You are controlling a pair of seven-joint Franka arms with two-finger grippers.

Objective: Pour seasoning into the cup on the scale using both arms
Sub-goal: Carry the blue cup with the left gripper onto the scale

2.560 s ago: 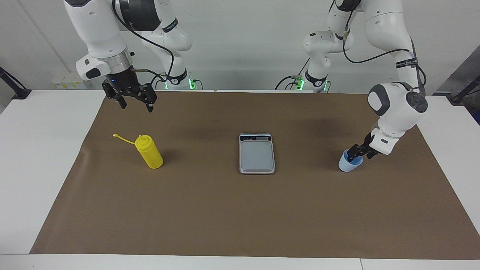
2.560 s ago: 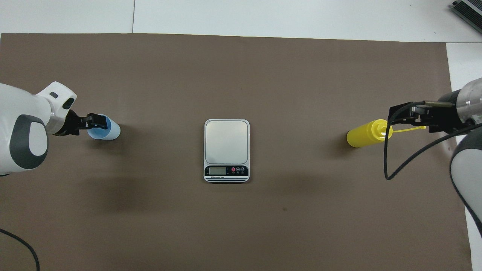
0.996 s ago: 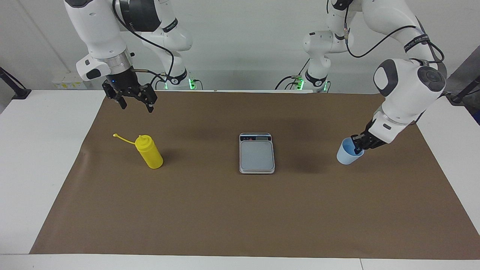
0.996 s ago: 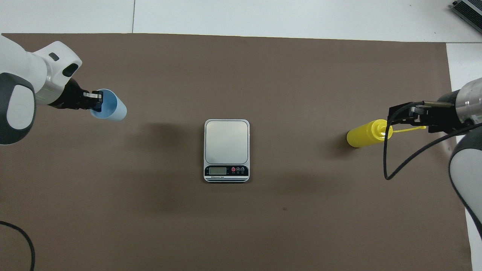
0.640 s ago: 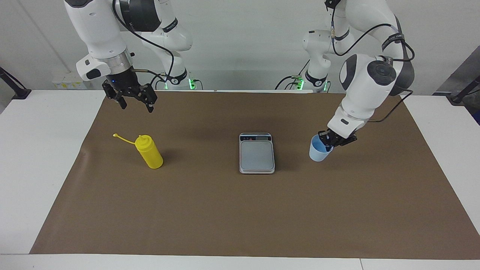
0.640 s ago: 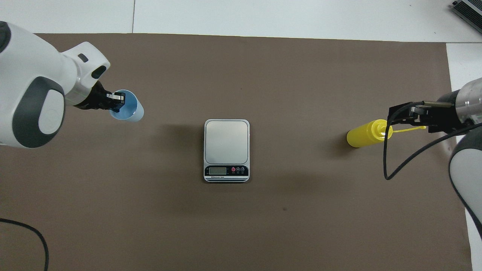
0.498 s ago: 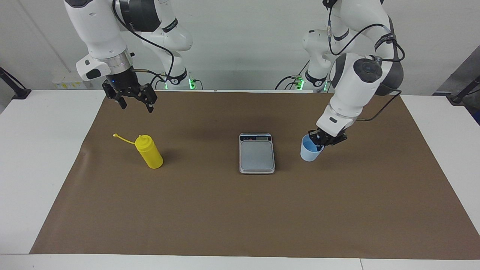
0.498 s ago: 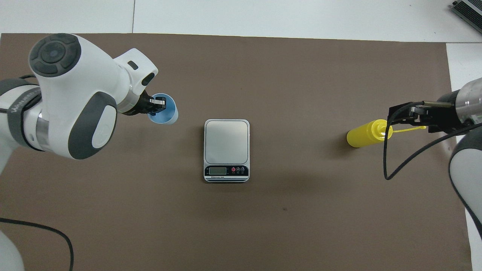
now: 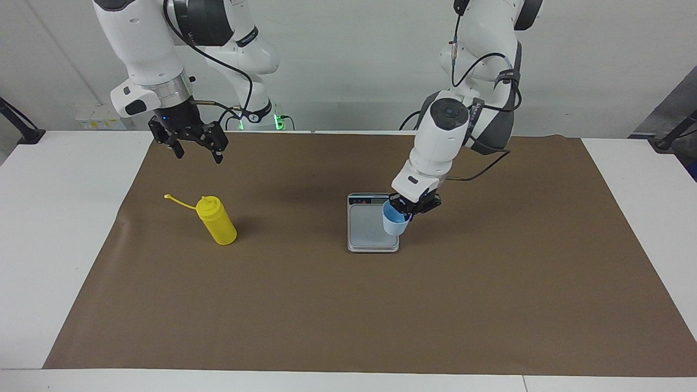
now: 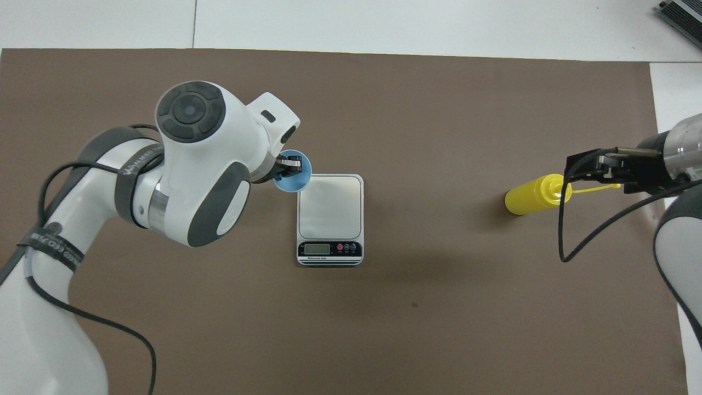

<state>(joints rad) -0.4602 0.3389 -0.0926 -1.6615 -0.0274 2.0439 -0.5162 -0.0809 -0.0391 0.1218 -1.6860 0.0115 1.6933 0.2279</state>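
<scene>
Left gripper [image 9: 409,209] pinches the rim of the pale blue cup [image 9: 394,222], one finger inside, one outside, cup carried in the air over the edge of the scale [image 9: 372,228] toward the left arm's end; probably not touching the plate, hard to tell. Right gripper [image 9: 197,151] waits, fingers spread wide, empty, up over the brown mat [image 9: 348,305], with the yellow seasoning [image 9: 216,220] bottle standing below it, apart.
</scene>
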